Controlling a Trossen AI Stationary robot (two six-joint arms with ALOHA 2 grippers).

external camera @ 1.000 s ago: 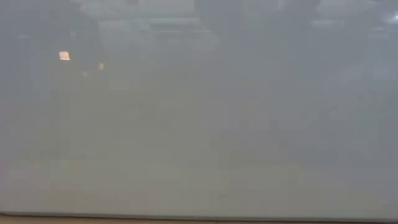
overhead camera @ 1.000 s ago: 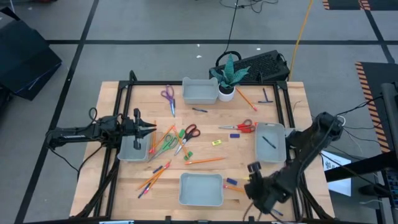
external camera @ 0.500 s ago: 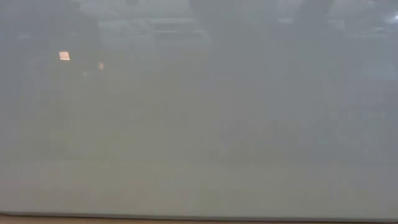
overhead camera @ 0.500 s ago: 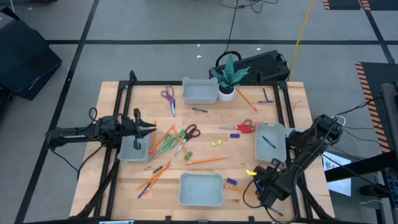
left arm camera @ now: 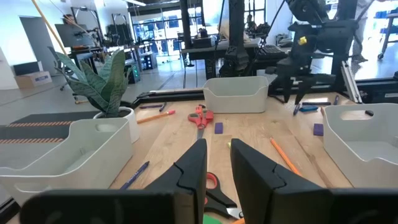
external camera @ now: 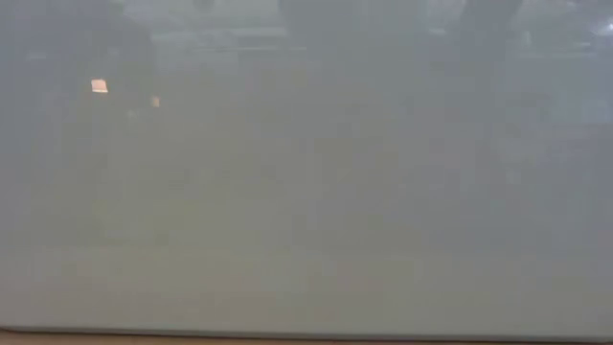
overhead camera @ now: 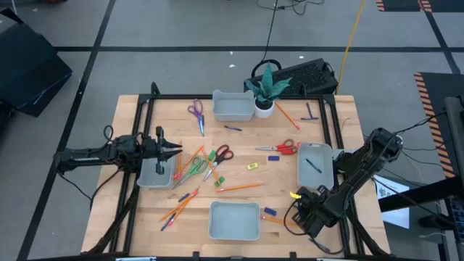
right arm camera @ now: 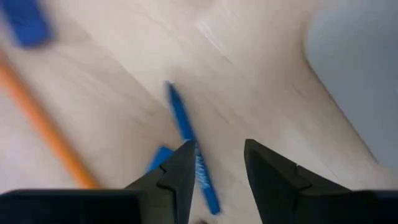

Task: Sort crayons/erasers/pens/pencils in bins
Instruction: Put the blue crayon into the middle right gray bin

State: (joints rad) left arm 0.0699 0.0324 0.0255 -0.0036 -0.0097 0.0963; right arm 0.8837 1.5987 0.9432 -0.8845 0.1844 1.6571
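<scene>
My right gripper (right arm camera: 217, 149) stands open, pointing down over a blue pen (right arm camera: 186, 140) lying flat on the wood near the table's near right corner. The pen runs past one fingertip, and I cannot tell whether it touches. A blue eraser (right arm camera: 25, 28) and an orange pencil (right arm camera: 43, 134) lie beside it. The left wrist view shows this gripper (left arm camera: 300, 96) above the pen (left arm camera: 308, 109). My left gripper (overhead camera: 176, 148) waits open over the left bin (overhead camera: 148, 177). More pencils (overhead camera: 239, 187) and erasers (overhead camera: 252, 166) lie mid-table. The low view is blank grey.
Other grey bins stand at the far edge (overhead camera: 233, 106), near edge (overhead camera: 234, 221) and right (overhead camera: 319, 174), the right one holding a pen (overhead camera: 313, 164). Scissors (overhead camera: 286, 148) (overhead camera: 196, 112) and a potted plant (overhead camera: 264, 98) share the table. A black frame borders it.
My right arm's wrist has turned over the table's near right part and drawn a little away from the near edge; a yellow mark on it now shows from above.
</scene>
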